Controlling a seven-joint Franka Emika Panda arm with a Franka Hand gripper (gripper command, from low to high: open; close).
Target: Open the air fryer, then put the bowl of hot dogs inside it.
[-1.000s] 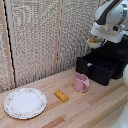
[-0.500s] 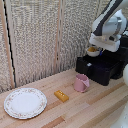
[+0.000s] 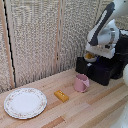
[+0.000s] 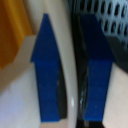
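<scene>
Right now your gripper (image 3: pixel 90 54) sits at the right of the exterior frame, a little above mid-height, over the pulled-out drawer of the air fryer (image 3: pixel 102 69). Look at the wrist view — the two blue fingers (image 4: pixel 47 75) are drawn in narrow, one on each side of a thin white rim, and that rim belongs to the bowl (image 4: pixel 74 70). You are holding it by its edge. Orange-yellow shows at the upper left of that wrist picture, blurred; those look like the hot dogs (image 4: pixel 14 30), though you cannot make out single pieces. A perforated dark surface fills the upper right behind the far finger.

From the exterior view the bowl (image 3: pixel 90 56) peeks out just under the white mount, a pale shape with a dab of orange in it, right above the open black drawer. Whether it touches the drawer you cannot tell. The handle is not clear enough to pick out.

Down on the worktop (image 3: pixel 95 107), a pink mug (image 3: pixel 81 83) stands just in front of the drawer, an orange-yellow block (image 3: pixel 61 96) lies near the middle — and a large patterned plate (image 3: pixel 25 102) rests at the lower left, well apart from the fryer.
</scene>
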